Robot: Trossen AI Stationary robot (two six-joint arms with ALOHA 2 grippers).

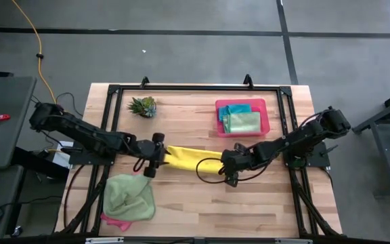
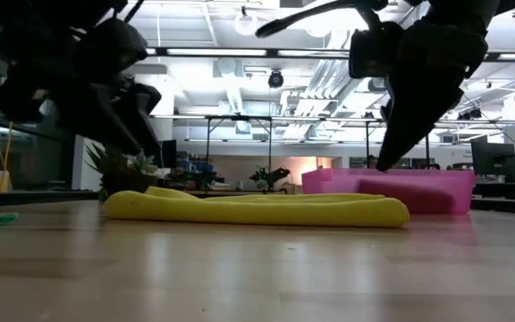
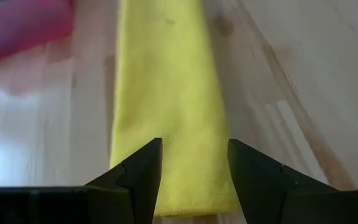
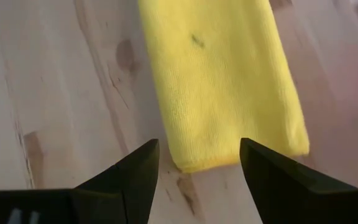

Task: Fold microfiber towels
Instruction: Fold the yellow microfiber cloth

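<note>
A small spiky green plant [image 1: 143, 106] sits near the far left corner of the wooden worktop [image 1: 195, 196]. A stiff pink plastic tray [image 1: 262, 126] sits near the far right corner. A folded teal cloth [image 1: 235, 109] and a folded light green cloth [image 1: 243, 122] lie in it. Near the front left corner, a crumpled light green fuzzy cloth [image 1: 128, 196] lies on top of a pink cloth [image 1: 116, 221] that peeks out under it.

The soft yellow microfiber towel [image 1: 189, 160] is folded into a long strip. It lies flat in the middle of the worktop, in front of the tray. Nothing lies on it or blocks it.

The left arm reaches in low from the left edge. The left gripper [image 3: 194, 171] is at the left end of the strip. Its fingers are spread apart, one over each side of the strip, and they hold nothing.

The right arm reaches in low from the right edge. The right gripper [image 4: 197, 171] is at the other end of the strip. Its fingers are spread wide too and hold nothing. They seem to hang just above the wood, but that is hard to tell.
</note>
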